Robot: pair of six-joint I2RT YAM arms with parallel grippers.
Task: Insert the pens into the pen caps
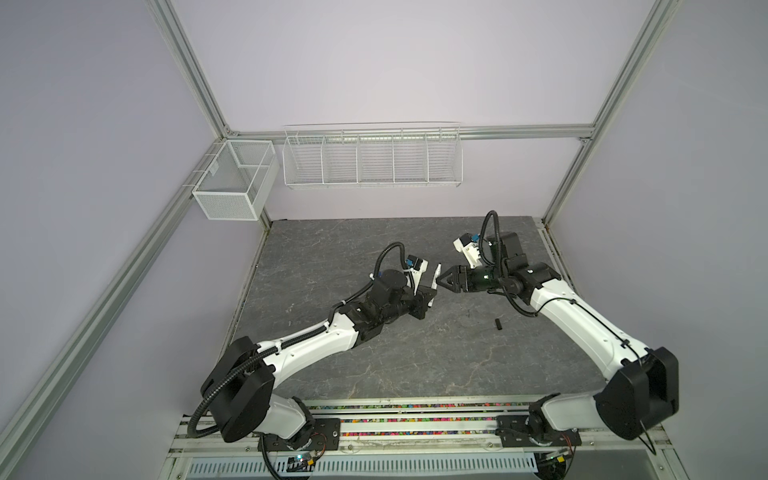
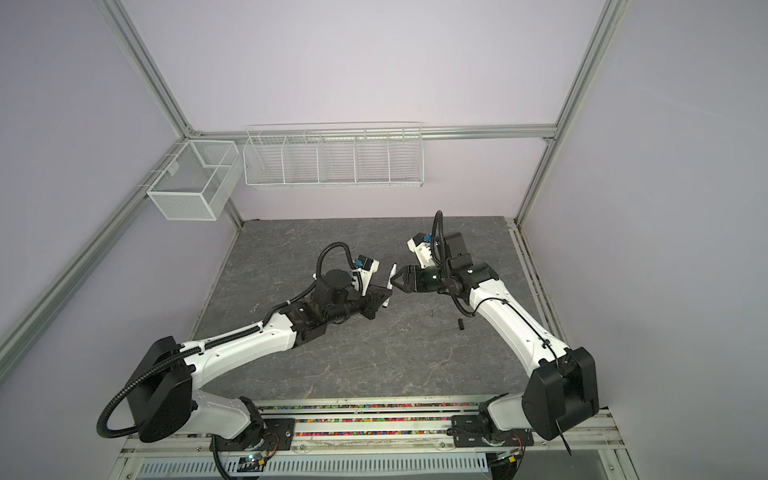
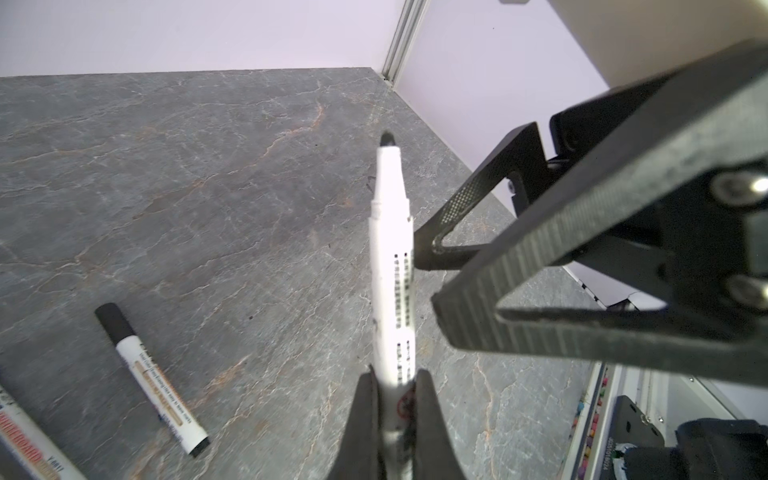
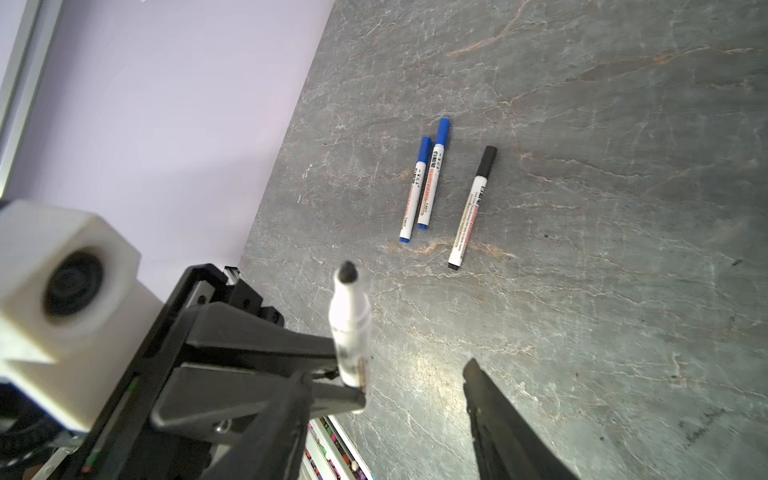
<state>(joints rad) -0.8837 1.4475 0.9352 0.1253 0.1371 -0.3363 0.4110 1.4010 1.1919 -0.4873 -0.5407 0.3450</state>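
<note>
1. My left pincer (image 3: 395, 376) is pressed tight on the rear of a slim white plastic marker pen (image 3: 392, 266) with a printed barrel. Held this way, its bare black nib sticks out free beyond my fingers, ready to meet a cap.
2. My right pincer (image 1: 444, 279) is spread and carries nothing. In the left wrist view one of its black fingers sits just beside the pen's barrel. I cannot tell whether it touches.
3. A short black plastic cap (image 1: 497, 323) lies alone on the table near my right arm, well apart from both pincers. I judge it belongs to the held pen, so my right pincer must fetch it.
4. Three other pens lie capped on the table.
   - A blue-capped white pen (image 4: 433, 174) lies just beside a second blue-capped white pen (image 4: 415, 189).
   - A black-capped white pen (image 4: 473, 208) lies near them, roughly parallel.
   - I judge one pairing is left.
5. The surface is a flat, matte, dark grey stone-patterned tabletop (image 1: 374, 361) with pale and rust-coloured veins.
6. The room is a booth with pale lilac walls and aluminium frame posts. A white wire rack with dividers (image 1: 372, 158) hangs on the back wall. A white mesh box (image 1: 232, 183) hangs at the left corner.
</note>
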